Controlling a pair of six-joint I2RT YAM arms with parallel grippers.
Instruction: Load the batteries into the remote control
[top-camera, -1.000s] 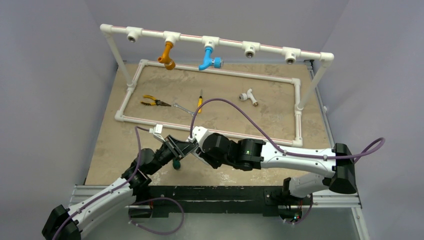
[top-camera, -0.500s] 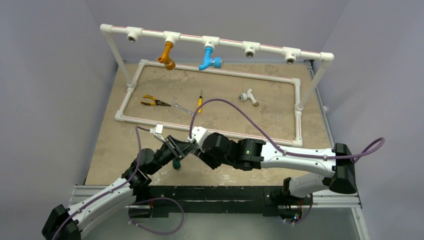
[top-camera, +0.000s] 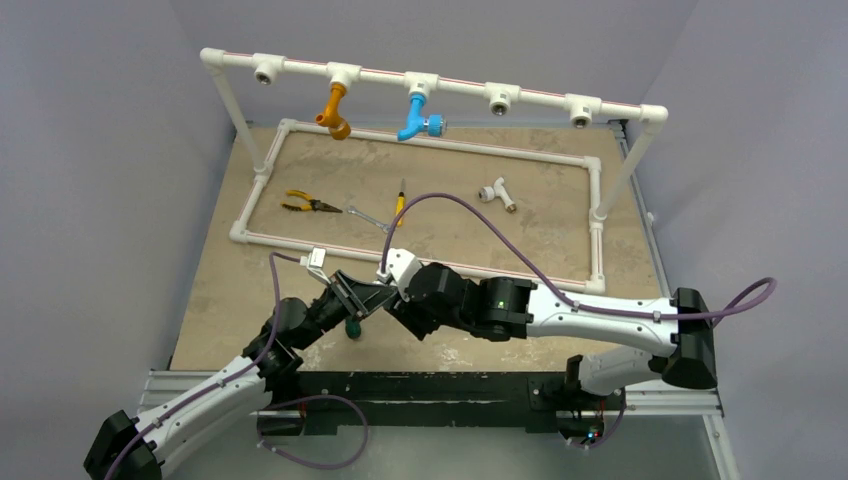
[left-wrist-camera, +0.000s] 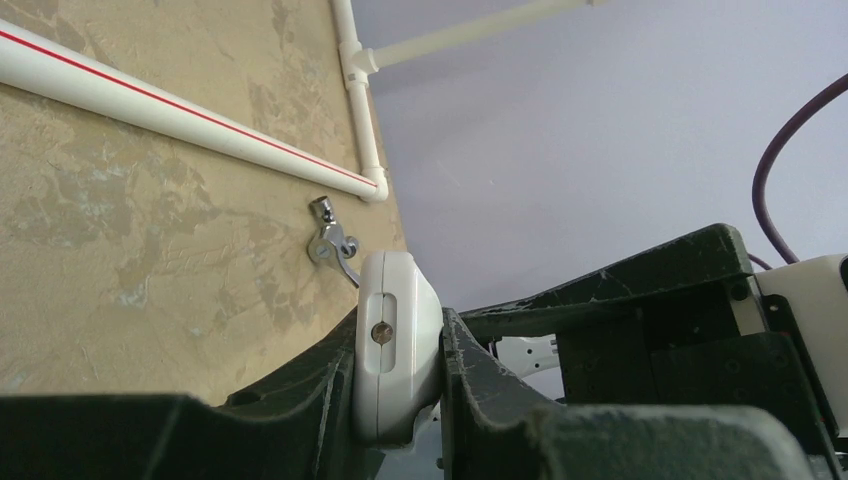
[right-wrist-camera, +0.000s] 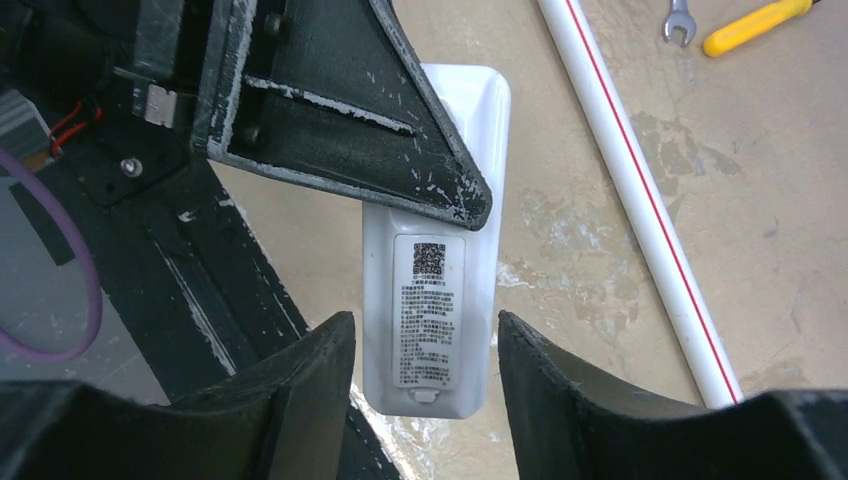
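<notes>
My left gripper (left-wrist-camera: 398, 325) is shut on the white remote control (left-wrist-camera: 395, 345) and holds it on edge above the table. In the right wrist view the remote (right-wrist-camera: 432, 310) shows its back, with a printed label and a closed cover. A left finger (right-wrist-camera: 330, 110) lies across its upper part. My right gripper (right-wrist-camera: 425, 330) is open, one finger on each side of the remote's lower end, without touching it. In the top view the two grippers (top-camera: 350, 297) (top-camera: 395, 302) meet near the front of the table. The batteries are not in view.
A white pipe frame (top-camera: 420, 250) lies on the table just behind the grippers. Inside it are yellow-handled pliers (top-camera: 305, 205), a spanner (top-camera: 365, 215), a yellow-handled screwdriver (top-camera: 399, 205) and a white pipe tee (top-camera: 495, 192). A silver tap fitting (left-wrist-camera: 328, 240) lies near the remote.
My right wrist has shifted slightly by the remote. The left arm and the remote have not moved.
</notes>
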